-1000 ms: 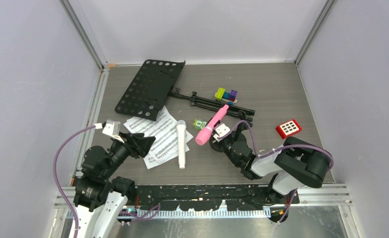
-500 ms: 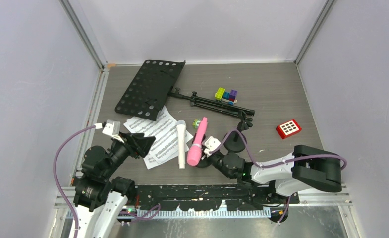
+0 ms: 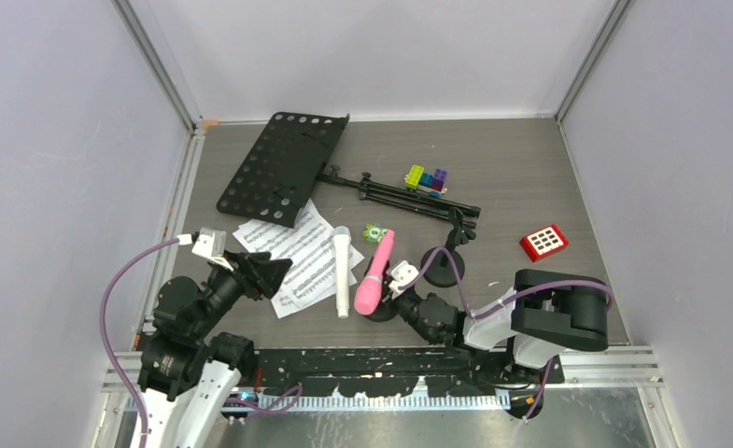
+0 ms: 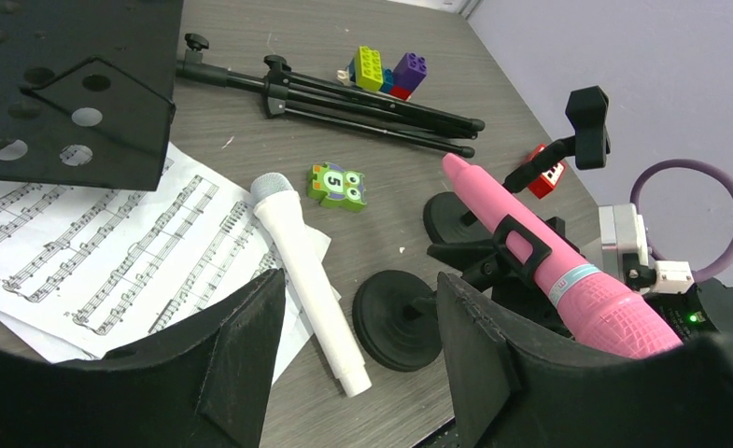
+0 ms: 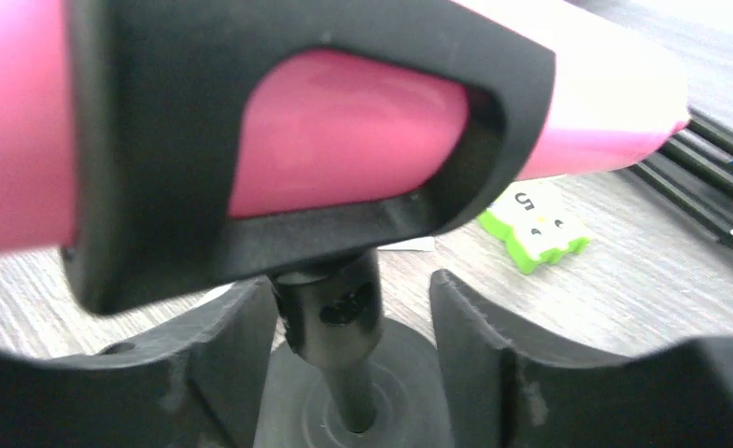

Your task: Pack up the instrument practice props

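**Pink microphone sits in its mount, right pincer astride the stem**

The pink microphone (image 3: 374, 275) lies tilted in the clip of a black round-based mic mount (image 4: 400, 317) at the near middle of the counter (image 3: 512, 168). Its grille end points near and its tail points far. In the right wrist view the clip wraps the pink body. The right pincer (image 5: 344, 289) is spread apart, one finger on each side of the mount's thin stem, with a gap showing on both sides.

Just left of the pink microphone, the white microphone (image 3: 342, 273) lies flat with its head pointing far. It partly rests on the white sheet-music pages (image 3: 297, 252), which are fanned out further left. The left pincer (image 3: 274, 273) hovers over the near edge of those pages, its jaws wide apart and holding nothing.

The second mic mount (image 3: 444, 266) stands just right of the first, its empty clip raised on a bent arm. At the far left, the black perforated music desk (image 3: 278, 168) lies flat, overlapping the pages' far corner. Its folded tripod legs (image 3: 400, 196) stretch rightward across the counter.

A green owl block (image 3: 374, 232) sits near the pink microphone's tail. Stacked toy blocks (image 3: 426, 177) lie beyond the legs, and a red keypad (image 3: 543, 242) sits to the right.
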